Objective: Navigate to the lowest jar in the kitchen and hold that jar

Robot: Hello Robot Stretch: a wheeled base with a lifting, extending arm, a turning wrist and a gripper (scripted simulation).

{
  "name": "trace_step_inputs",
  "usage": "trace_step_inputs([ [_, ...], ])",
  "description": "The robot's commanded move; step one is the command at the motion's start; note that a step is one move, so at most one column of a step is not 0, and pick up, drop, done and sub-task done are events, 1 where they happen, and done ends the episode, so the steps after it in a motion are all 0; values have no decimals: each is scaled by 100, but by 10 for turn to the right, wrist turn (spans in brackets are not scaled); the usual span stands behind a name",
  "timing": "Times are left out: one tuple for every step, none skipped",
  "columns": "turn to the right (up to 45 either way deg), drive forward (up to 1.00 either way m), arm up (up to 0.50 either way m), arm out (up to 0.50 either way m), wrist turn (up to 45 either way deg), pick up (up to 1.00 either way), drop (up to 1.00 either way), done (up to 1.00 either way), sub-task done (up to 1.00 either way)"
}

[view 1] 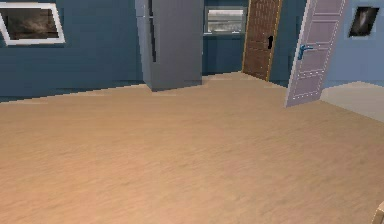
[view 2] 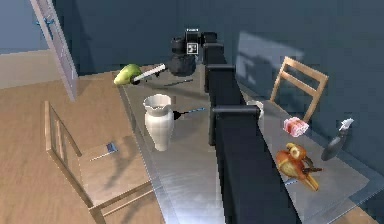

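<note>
A wooden floor is seen across the forward view, bounded by blue walls. A grey fridge is set against the far wall. A brown door lies to its right, and a white door stands ajar further right. A framed picture is hung at the forward view's left.

In the arm side view a grey table is crossed by the dark arm, which is stretched toward the table's far edge. The gripper is found at that far edge. Whether anything is grasped cannot be told, since things lie on the tabletop around it.

One wooden chair is set at the table's left edge and another at its right edge. A white vase stands upright near the left edge. An orange thing lies toward the near right corner, and a dark bottle stands at the right edge. A green fruit-like thing lies at the far left corner, and a pink-and-white thing lies by the right edge. Which of these, if any, is the jar cannot be told.
</note>
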Motion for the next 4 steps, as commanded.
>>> trace_step_inputs([
  [0,0,0,0,90,0,0,0,0],
  [0,0,-26,0,0,0,0,0,0],
  [0,0,0,0,0,100,0,0,0],
  [0,0,10,0,0,0,0,0,0],
])
